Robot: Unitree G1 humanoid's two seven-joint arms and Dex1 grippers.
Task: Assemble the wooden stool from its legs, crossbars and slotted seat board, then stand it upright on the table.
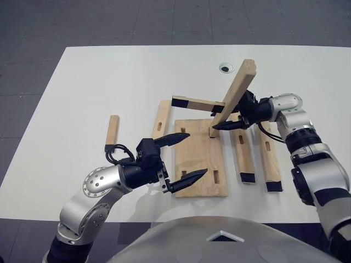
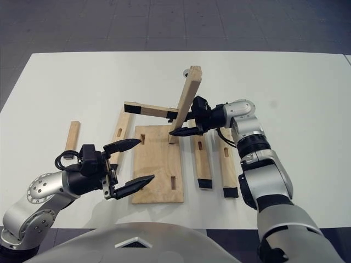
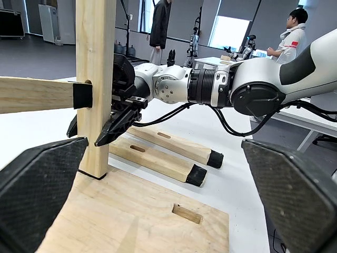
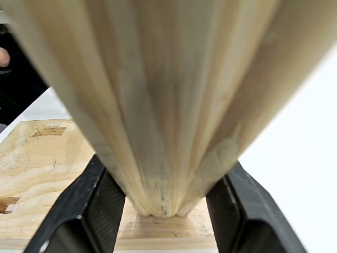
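Observation:
The slotted seat board (image 1: 197,164) lies flat on the white table. A wooden leg (image 1: 237,90) stands in its far right slot, leaning a little, and a black-tipped crossbar (image 1: 192,103) plugged into the leg sticks out to the left. My right gripper (image 1: 222,124) is shut on the leg just above the board, with one finger (image 4: 79,211) on each side of the leg (image 4: 158,95). My left gripper (image 1: 196,153) is open over the board's near left edge, and its fingers (image 3: 37,179) hold nothing.
Two slotted legs (image 1: 241,156) (image 1: 269,161) lie side by side right of the board. Another leg (image 1: 160,119) lies off its far left corner. A short bar (image 1: 112,131) lies further left. A round cable hole (image 1: 225,67) sits at the table's back.

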